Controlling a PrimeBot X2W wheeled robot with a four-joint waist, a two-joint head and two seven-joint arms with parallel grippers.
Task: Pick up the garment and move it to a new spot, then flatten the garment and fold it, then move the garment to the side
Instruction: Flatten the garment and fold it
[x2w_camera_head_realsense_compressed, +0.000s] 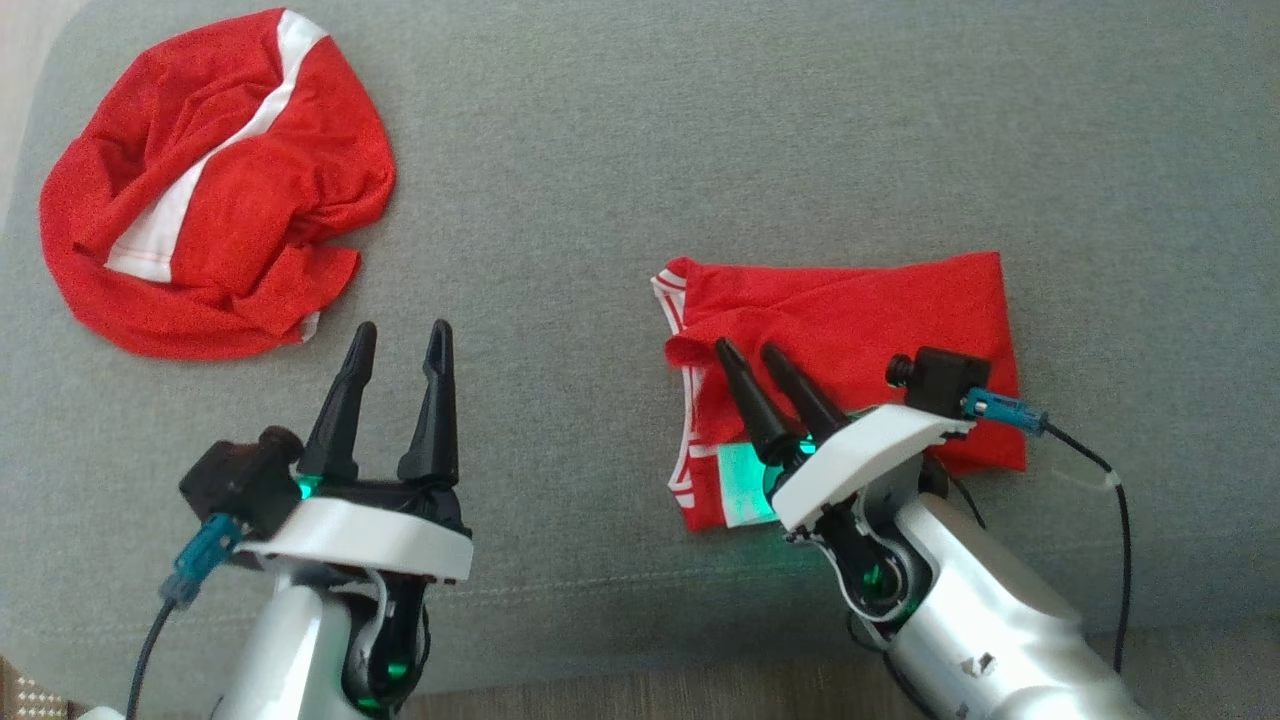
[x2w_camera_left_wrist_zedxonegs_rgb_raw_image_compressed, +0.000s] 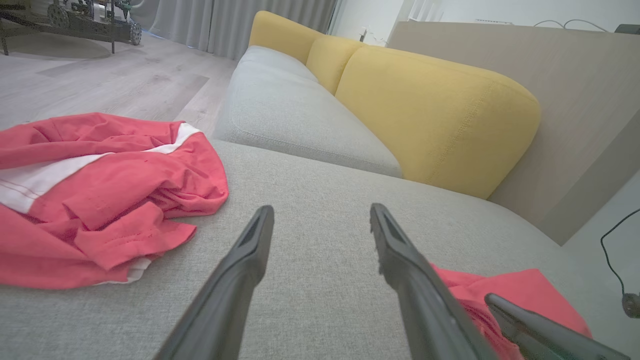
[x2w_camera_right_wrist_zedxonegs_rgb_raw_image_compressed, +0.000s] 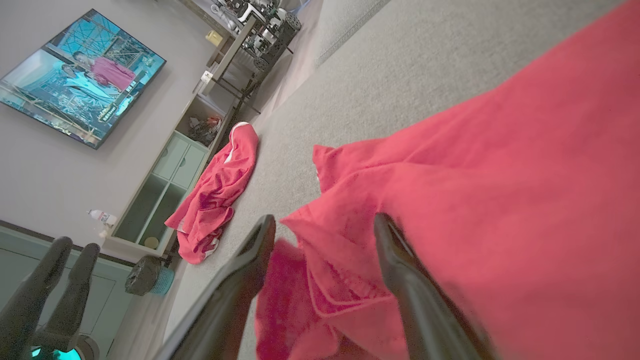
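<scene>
A red garment (x2w_camera_head_realsense_compressed: 870, 310) with white trim lies folded into a rough rectangle on the grey sofa seat (x2w_camera_head_realsense_compressed: 700, 130), right of centre. My right gripper (x2w_camera_head_realsense_compressed: 752, 352) is over its left part, fingers apart and open; in the right wrist view the garment (x2w_camera_right_wrist_zedxonegs_rgb_raw_image_compressed: 500, 175) has a folded edge lying between the fingers (x2w_camera_right_wrist_zedxonegs_rgb_raw_image_compressed: 400, 260). My left gripper (x2w_camera_head_realsense_compressed: 402, 330) stands open and empty over bare seat to the left, apart from the cloth. It is also open in its own wrist view (x2w_camera_left_wrist_zedxonegs_rgb_raw_image_compressed: 321, 210), where the folded garment (x2w_camera_left_wrist_zedxonegs_rgb_raw_image_compressed: 530, 295) peeks in at lower right.
A second red garment (x2w_camera_head_realsense_compressed: 220, 190) with a white stripe lies crumpled at the seat's far left corner. Yellow back cushions (x2w_camera_left_wrist_zedxonegs_rgb_raw_image_compressed: 430, 110) line the sofa's rear. The seat's front edge (x2w_camera_head_realsense_compressed: 620, 680) runs just below both wrists. A black cable (x2w_camera_head_realsense_compressed: 1110, 500) trails from the right wrist.
</scene>
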